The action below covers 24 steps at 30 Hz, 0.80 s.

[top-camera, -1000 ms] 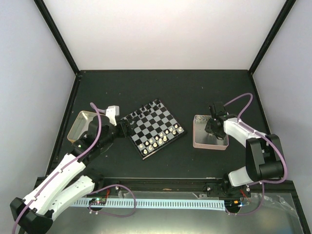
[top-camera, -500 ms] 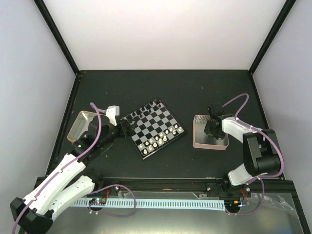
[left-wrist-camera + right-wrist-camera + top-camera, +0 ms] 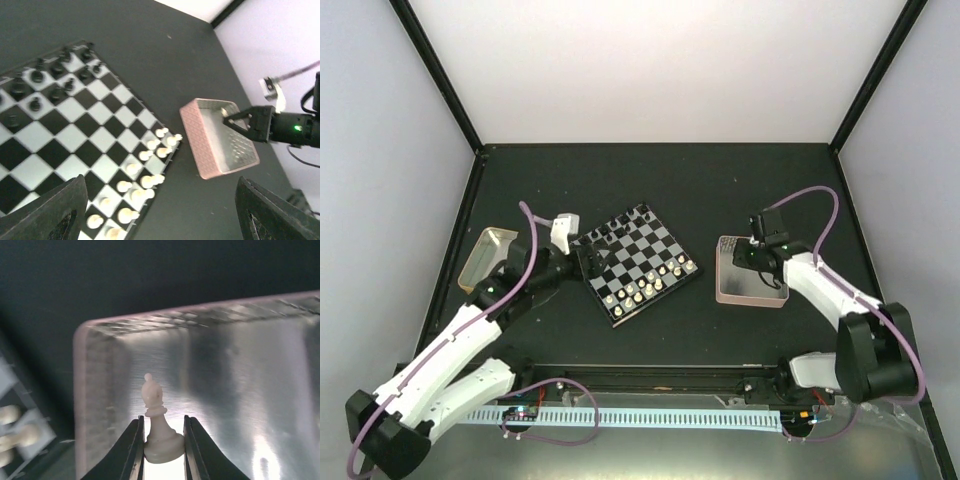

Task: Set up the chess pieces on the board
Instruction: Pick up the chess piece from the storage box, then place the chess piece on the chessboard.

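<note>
The chessboard lies mid-table, black pieces on its far-left rows, cream-white pieces on its near-right rows. It also shows in the left wrist view, with white pieces. My right gripper is shut on the base of a cream-white bishop, held over the pink tray. In the top view the right gripper is above the tray. My left gripper hovers at the board's left edge; its fingers stand wide apart and empty.
A shiny metal tin sits at the left, partly under the left arm. The pink tray is right of the board, the right gripper over it. Black frame posts and pale walls enclose the table.
The right gripper has risen and turned over the tray with the white bishop in it. The left arm has shifted right, toward the board's left edge.
</note>
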Tool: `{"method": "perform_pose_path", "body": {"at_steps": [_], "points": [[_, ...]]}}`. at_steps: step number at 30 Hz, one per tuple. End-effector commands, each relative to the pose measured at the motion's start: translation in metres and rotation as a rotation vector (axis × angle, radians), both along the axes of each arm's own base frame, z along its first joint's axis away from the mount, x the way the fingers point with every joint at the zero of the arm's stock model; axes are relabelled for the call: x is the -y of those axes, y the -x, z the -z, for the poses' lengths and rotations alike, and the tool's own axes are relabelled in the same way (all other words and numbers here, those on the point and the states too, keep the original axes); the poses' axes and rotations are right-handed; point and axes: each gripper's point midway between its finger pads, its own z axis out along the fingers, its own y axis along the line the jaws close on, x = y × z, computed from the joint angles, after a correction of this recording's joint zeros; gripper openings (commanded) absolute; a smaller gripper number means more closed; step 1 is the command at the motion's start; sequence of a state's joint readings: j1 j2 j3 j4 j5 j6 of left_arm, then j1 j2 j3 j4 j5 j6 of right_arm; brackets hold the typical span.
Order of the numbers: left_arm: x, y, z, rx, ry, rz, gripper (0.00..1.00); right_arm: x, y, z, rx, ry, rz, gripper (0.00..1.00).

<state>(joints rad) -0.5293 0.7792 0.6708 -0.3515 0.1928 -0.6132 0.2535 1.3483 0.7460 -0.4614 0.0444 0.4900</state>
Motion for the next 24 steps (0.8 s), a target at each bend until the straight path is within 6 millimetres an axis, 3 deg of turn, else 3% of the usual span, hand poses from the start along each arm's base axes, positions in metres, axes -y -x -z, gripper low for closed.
{"method": "perform_pose_path", "body": {"at_steps": [1, 6, 12, 18, 24], "points": [[0.039, 0.009, -0.043, 0.029, 0.138, 0.219, 0.82, -0.051, -0.005, -0.042, 0.181, -0.145, -0.217, 0.19], [0.08, 0.024, -0.047, -0.091, 0.241, 0.444, 0.81, -0.127, 0.027, -0.089, 0.311, -0.447, -0.547, 0.21], [0.115, 0.029, -0.049, -0.185, 0.33, 0.568, 0.8, -0.182, 0.073, -0.116, 0.334, -0.582, -0.832, 0.2], [0.132, 0.034, -0.034, -0.285, 0.336, 0.637, 0.68, -0.205, 0.105, -0.128, 0.332, -0.641, -0.991, 0.2], [0.14, 0.03, -0.012, -0.346, 0.316, 0.65, 0.42, -0.211, 0.112, -0.127, 0.322, -0.661, -1.031, 0.2]]}}
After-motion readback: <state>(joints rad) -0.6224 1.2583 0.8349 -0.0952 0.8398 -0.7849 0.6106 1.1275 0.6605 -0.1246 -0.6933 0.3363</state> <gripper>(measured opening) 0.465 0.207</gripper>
